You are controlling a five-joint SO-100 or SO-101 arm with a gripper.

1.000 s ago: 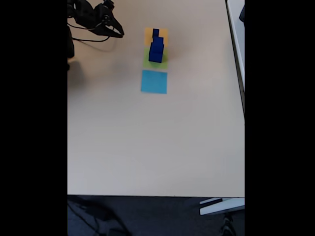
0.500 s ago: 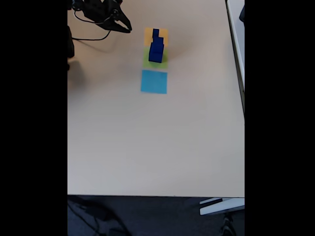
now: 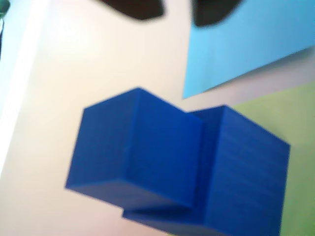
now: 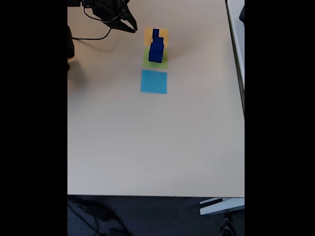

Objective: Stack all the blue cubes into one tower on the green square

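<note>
The blue cubes [image 4: 156, 47] stand as one dark tower on the green square [image 4: 163, 63], near the far end of a pale beige table [image 4: 157, 142] in the fixed view. The tower leans or steps slightly, its upper part reaching back over the orange square [image 4: 163, 33] behind it. How many cubes make it up cannot be counted at this size.

In the wrist view, two cubes [image 3: 187, 167] fill the middle. One sits offset from the other, so their edges do not line up. Part of the green square [image 3: 295, 128] shows at the right edge beneath them. The uneven stacking looks like the result of cubes set down a little off centre. Judging by this, the tower seems built, though not tidy.

A light-blue square [image 4: 154, 81] lies just in front of the green one, nearer the camera in the fixed view. It appears again at the top right of the wrist view [image 3: 246, 44]. The three squares form a short row, probably as marked places for sorting or stacking.

The gripper [image 4: 131, 26] hangs to the left of the tower, apart from it, at the table's far left. Its two dark fingers are spread apart and hold nothing. A black cable [image 4: 91, 37] trails from the arm across the table.

No brand, label or writing can be read anywhere.
</note>
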